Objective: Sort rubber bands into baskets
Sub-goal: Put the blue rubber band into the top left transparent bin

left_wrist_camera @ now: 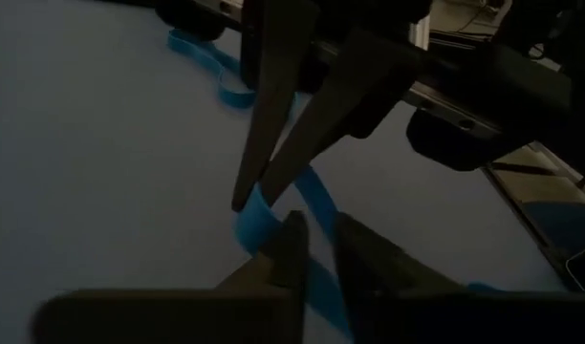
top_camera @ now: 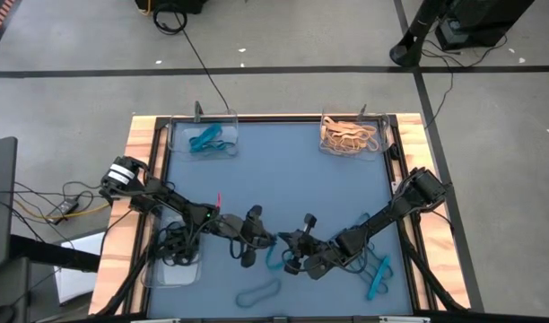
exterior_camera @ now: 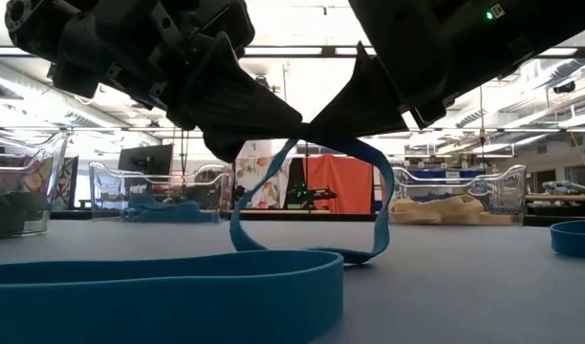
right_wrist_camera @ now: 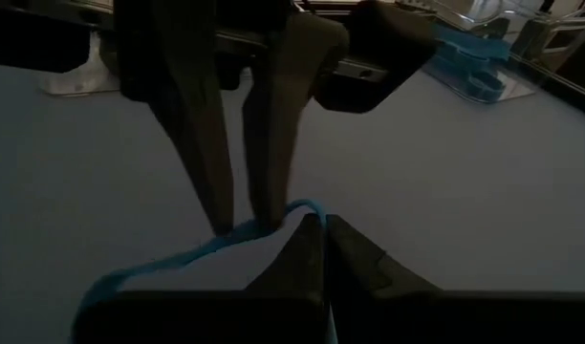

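The worktop (top_camera: 283, 170) was a smooth blue mat framed by pale wooden edges, standing on a grey floor crossed by dark lines and black cables (top_camera: 198, 54). Near its front edge, about midway along, the left gripper (top_camera: 254, 240) and the right gripper (top_camera: 295, 251) met tip to tip, the right one pressed together and the left one opening slightly on the same teal rubber band (exterior_camera: 312, 205), which hung between them in a loop that touched the mat.

A second teal band (top_camera: 259, 291) lay flat by the front edge, and another (top_camera: 379, 276) lay toward the front right corner. One clear basket (top_camera: 203, 136) at the back left corner held teal bands; a second basket (top_camera: 351, 135) at the back right held tan ones; a third basket (top_camera: 174, 260) at the front left held black ones.

Beyond the table, the low view showed a bright ceiling with strip lights, an orange panel (exterior_camera: 345, 183) and distant benches.
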